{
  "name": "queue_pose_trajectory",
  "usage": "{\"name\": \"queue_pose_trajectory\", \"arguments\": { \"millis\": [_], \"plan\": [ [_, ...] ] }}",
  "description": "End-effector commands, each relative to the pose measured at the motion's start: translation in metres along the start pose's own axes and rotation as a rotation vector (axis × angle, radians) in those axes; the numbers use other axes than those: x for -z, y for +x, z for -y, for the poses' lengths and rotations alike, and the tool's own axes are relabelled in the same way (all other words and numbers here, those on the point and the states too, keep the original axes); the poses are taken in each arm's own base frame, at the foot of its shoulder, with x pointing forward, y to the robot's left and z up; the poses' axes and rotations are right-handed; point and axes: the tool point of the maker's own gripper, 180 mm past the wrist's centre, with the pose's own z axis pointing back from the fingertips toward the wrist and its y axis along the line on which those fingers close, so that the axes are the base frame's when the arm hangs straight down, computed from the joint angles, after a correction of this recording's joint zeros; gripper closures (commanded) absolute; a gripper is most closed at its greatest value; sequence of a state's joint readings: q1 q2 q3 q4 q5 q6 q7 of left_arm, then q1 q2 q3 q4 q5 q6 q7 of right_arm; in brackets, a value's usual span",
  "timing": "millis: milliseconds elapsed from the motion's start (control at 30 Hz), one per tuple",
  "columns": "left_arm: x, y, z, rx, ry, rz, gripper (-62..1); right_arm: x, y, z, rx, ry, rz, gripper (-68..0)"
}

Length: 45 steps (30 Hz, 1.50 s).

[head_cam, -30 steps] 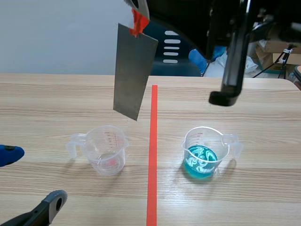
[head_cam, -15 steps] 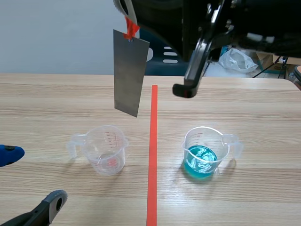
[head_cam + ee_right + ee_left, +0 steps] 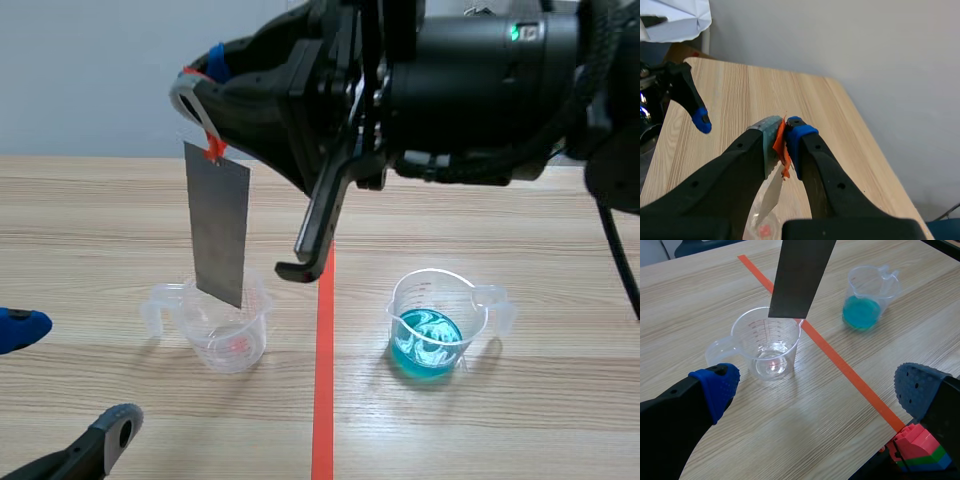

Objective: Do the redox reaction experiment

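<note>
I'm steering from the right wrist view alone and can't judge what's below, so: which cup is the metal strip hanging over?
Observer: The metal strip hangs over the clear cup, lower edge near its rim.
Operator: Where's the blue one?
Observer: The cup of blue liquid stands across the orange line, apart from the strip.
Operator: Is the left hand in the way?
Observer: No, the left hand is open, low, short of the clear cup.
</note>
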<state>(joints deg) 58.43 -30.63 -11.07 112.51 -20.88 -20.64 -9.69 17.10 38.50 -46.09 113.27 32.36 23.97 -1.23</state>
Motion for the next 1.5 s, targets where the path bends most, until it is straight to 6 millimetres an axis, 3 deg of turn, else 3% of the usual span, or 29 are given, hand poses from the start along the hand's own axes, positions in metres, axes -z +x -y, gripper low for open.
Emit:
{"name": "queue_pose_trajectory", "arguments": {
  "millis": [0, 500, 867, 1033, 1467],
  "plan": [
    [0.000, 0.009, 0.003, -0.007, -0.003, 0.030, -62.3, 0.001, 0.011, 0.009, -0.023, -0.018, 0.037, -1.7],
    [0.000, 0.009, 0.003, -0.007, -0.003, 0.030, -62.3, 0.010, -0.006, 0.034, -0.016, -0.081, 0.019, -1.7],
    [0.000, 0.009, 0.003, -0.007, -0.003, 0.031, -62.3, 0.026, -0.007, 0.014, -0.017, -0.013, 0.026, -1.7],
    [0.000, 0.009, 0.003, -0.007, -0.003, 0.030, -62.3, 0.030, -0.007, 0.015, -0.007, -0.018, 0.032, -1.7],
    [0.000, 0.009, 0.003, -0.007, -0.003, 0.030, -62.3, 0.043, -0.033, 0.013, 0.046, -0.020, -0.010, -1.7]
  ]
}}
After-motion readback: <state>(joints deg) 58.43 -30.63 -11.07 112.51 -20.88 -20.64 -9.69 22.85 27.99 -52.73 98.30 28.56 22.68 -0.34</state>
